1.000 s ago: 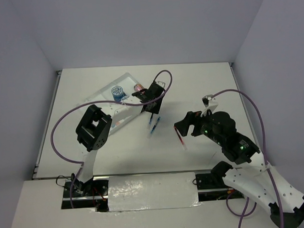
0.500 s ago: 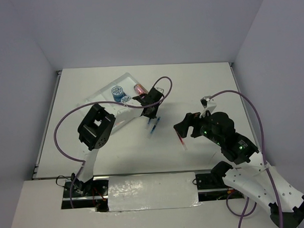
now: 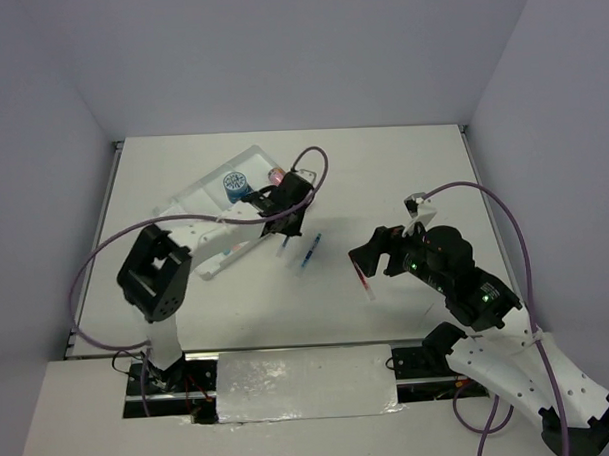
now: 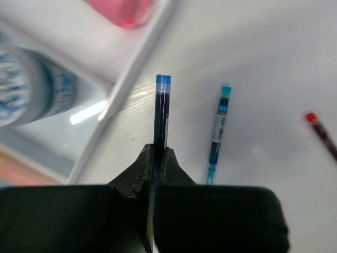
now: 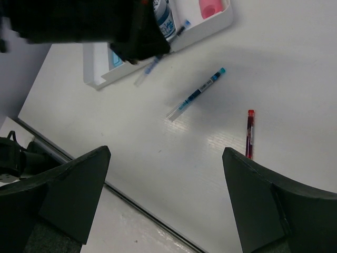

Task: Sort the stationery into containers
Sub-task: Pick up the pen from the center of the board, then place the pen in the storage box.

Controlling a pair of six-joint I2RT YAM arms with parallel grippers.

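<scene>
Pinching a thin blue pen (image 4: 160,110) tight between the fully closed fingers of the left claw (image 4: 156,156), cap end pointing away, just beside the raised rim of the white tray (image 4: 138,66). Having swung the left arm (image 3: 151,278) out leftward and nearer since half a second ago, carrying that claw and its pen left, along the tray's near edge. Holding the right claw (image 5: 163,158) spread wide and empty above the desk (image 3: 403,175), about where it was a second ago, hovering over a red pen (image 5: 249,134). Leaving a teal-blue pen (image 5: 196,94) lying loose on the desk just right of the held one, with the red pen well apart farther right, both unmoved. Crowding the path ahead: the tray's rim, a round blue tub (image 4: 31,89) standing inside on the left, and a pink tube (image 4: 124,10) in the far corner, blurred in the left wrist view.
</scene>
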